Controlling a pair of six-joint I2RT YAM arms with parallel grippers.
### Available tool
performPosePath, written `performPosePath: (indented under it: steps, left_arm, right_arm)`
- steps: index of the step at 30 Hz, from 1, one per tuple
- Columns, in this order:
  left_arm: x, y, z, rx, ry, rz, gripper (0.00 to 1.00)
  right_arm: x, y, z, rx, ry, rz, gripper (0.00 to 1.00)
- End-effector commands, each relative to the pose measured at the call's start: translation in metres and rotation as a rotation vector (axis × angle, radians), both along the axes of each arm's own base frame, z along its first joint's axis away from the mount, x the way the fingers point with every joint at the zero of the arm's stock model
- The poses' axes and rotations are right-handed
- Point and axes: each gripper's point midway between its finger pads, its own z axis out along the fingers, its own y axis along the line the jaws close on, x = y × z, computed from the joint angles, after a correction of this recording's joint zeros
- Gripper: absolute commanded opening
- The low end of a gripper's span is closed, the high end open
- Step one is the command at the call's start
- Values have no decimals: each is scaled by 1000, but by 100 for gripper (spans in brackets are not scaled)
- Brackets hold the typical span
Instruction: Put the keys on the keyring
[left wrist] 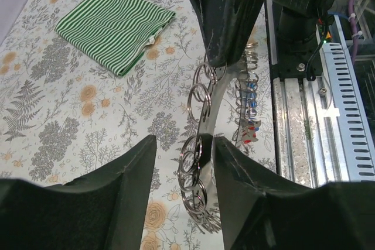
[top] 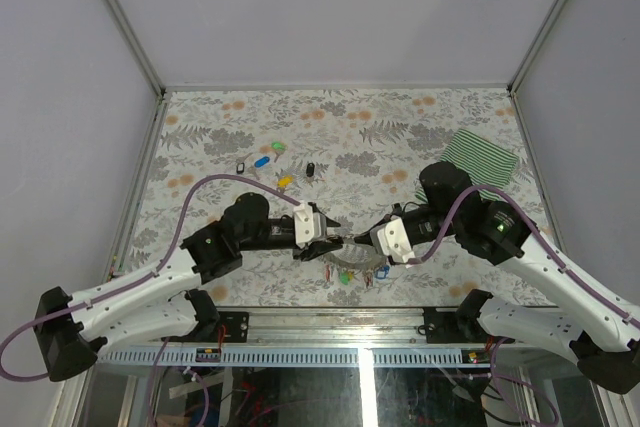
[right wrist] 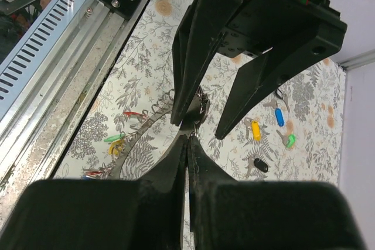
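Close to the table's near edge, the keyring [top: 352,260] is held up between the left gripper [top: 335,234] and right gripper [top: 362,238]. The keys [top: 345,274] strung on it are in view.

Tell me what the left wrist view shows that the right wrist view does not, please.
Only the left wrist view shows the green striped cloth. Only the right wrist view shows five loose keys: yellow key, blue key, green key, two black keys. Both show the keyring, pinched by the right gripper, between the left gripper's open jaws.
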Motion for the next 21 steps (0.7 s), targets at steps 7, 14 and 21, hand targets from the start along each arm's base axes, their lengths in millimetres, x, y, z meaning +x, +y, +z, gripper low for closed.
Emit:
performPosePath:
  steps: [7, 14, 21]
  left_arm:
    - [6, -6, 14, -2, -81, -13, 31]
    - [12, -4, 16, 26, -119, 8, 11]
    - [22, 6, 19, 72, -173, 60, 0]
  right_arm:
    - [-8, 10, 36, 134, -49, 61, 0]
    - [-11, 8, 36, 129, -11, 46, 0]
    - [-7, 2, 42, 170, 55, -69, 38]
